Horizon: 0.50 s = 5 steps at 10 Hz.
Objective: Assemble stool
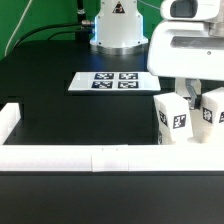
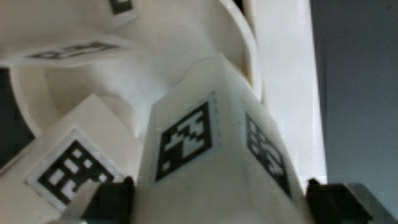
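Two white leg blocks with black-and-white tags stand at the exterior view's right, one (image 1: 172, 118) beside the other (image 1: 212, 114). My gripper (image 1: 190, 97) hangs low between and over them. In the wrist view a tagged leg block (image 2: 196, 130) fills the space between my dark fingertips (image 2: 107, 200), and the gripper (image 2: 222, 205) is closed on it, its jaws tight at either side. Another tagged white part (image 2: 71, 50) lies beyond it. The round seat and the third leg show there too.
The marker board (image 1: 105, 81) lies flat mid-table. A long white border rail (image 1: 70, 157) runs along the front, with a short upright end (image 1: 9, 120) at the exterior view's left. The robot base (image 1: 118, 30) stands at the back.
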Available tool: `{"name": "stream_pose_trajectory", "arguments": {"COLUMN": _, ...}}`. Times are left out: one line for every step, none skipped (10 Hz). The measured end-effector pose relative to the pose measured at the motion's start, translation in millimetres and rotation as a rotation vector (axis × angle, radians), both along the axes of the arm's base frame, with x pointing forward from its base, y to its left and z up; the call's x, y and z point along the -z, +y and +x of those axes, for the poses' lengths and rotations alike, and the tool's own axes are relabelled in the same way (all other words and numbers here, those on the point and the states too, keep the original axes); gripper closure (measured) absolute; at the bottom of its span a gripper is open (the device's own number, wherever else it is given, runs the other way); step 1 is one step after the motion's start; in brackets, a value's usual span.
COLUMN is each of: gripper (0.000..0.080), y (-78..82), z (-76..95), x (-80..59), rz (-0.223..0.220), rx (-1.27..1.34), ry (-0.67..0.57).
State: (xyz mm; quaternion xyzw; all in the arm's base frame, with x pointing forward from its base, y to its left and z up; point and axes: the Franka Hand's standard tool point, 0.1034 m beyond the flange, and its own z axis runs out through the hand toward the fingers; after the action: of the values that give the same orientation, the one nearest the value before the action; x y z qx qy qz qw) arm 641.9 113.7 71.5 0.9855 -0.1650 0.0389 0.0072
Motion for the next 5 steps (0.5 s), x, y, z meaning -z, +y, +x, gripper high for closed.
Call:
{"name": "stream_pose_trajectory", "arguments": {"gripper": 0.0341, "y": -3.9, "z": -0.3, "x": 0.0, "rz": 0.013, "rx": 0.226, "ry": -0.003}}
{"name": "stream_pose_trajectory", "arguments": {"gripper": 0.0341, "y": -5.5, "z": -1.9, "x": 0.1, "rz": 0.022, "rx": 0.416, "ry": 0.004}}
{"name": "stream_pose_trajectory", "arguments": {"gripper": 0.0341, "y": -6.3, "z": -3.8, "x": 0.5, "rz": 0.04, "rx": 0.602, "ry": 0.013}}
{"name": "stream_pose_trajectory", "arguments": {"gripper": 0.0341, "y": -9.3, "z": -4.3, "x": 1.2, "rz": 0.071, "rx": 0.776, "ry": 0.019}}
{"name": "stream_pose_trajectory", "arguments": {"gripper": 0.0341, "y": -14.2, "z": -3.6, "x": 0.8, "rz": 0.117, "rx": 0.897, "ry": 0.008}}
